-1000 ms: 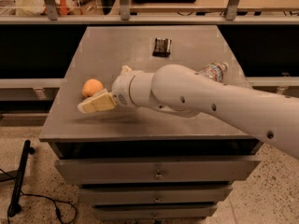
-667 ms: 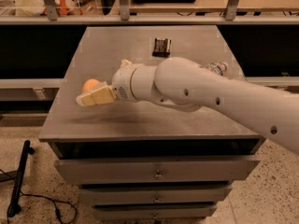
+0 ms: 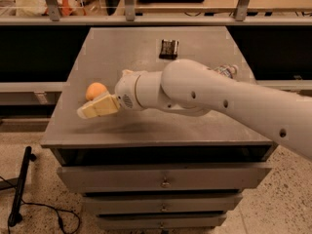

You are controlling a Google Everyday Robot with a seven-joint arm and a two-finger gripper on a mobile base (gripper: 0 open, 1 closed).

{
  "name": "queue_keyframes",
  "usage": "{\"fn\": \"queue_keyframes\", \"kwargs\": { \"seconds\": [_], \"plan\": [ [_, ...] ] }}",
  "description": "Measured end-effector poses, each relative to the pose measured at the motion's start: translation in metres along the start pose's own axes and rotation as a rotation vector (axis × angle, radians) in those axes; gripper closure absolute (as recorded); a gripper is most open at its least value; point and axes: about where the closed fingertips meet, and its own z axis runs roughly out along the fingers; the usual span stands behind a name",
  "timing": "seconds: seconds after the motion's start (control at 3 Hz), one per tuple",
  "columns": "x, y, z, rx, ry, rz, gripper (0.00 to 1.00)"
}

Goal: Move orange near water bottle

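The orange [image 3: 95, 90] sits on the grey metal table [image 3: 122, 48] near its left edge. My gripper [image 3: 96, 107], cream-coloured, is just in front of the orange and slightly below it in the view, low over the table. I cannot tell whether it touches the orange. The water bottle [image 3: 225, 71] lies at the table's right side. It is mostly hidden behind my white arm [image 3: 204, 94], and only its neck end with the label band shows.
A small black packet [image 3: 169, 48] lies at the back middle of the table. The table has drawers [image 3: 163, 179] below its front edge. A shelf rail [image 3: 156, 19] runs behind the table. A black cable [image 3: 19, 189] lies on the floor at the left.
My gripper rose slightly toward the orange, then came back down a little to the left. The orange has stayed in place.
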Motion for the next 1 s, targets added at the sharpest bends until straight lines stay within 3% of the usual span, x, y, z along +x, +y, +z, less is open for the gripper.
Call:
{"fn": "queue_keyframes", "kwargs": {
  "seconds": [0.33, 1.0],
  "plan": [
    [0.0058, 0.0073, 0.0105, -0.036, 0.007, 0.007, 0.00],
    [0.0024, 0.0112, 0.0143, -0.034, 0.007, 0.014, 0.41]
  ]
}}
